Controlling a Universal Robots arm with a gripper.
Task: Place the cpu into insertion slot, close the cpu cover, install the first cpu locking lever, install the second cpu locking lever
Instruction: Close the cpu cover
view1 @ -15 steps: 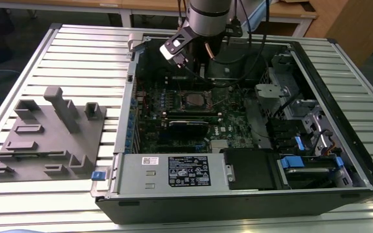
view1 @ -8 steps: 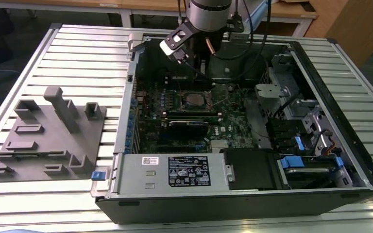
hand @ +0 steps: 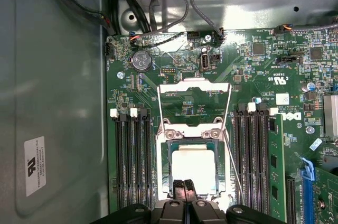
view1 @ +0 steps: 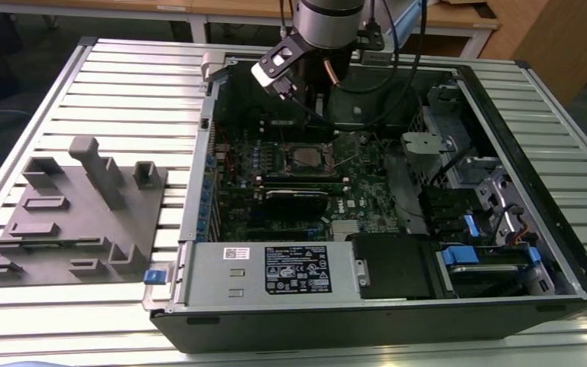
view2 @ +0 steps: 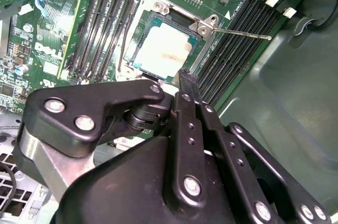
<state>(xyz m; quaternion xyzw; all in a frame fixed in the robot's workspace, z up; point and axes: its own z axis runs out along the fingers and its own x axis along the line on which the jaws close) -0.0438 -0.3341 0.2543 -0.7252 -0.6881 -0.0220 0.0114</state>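
While closed, empty gripper (hand: 185,185) hides seated cpu (hand: 193,163) near edge, glare washes out cpu top.

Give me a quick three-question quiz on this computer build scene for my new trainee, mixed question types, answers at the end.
1. True or false: the chip lies in its socket on the green board.
2. On the table, what stands at the exterior view's left of the open computer case? A) a grey moulded block B) a keyboard C) a toolbox
3. In the first wrist view, are the fingertips of the gripper together or apart, and what are they nearest to?
Key: 1 true. 2 A. 3 Together, at the chip's edge.
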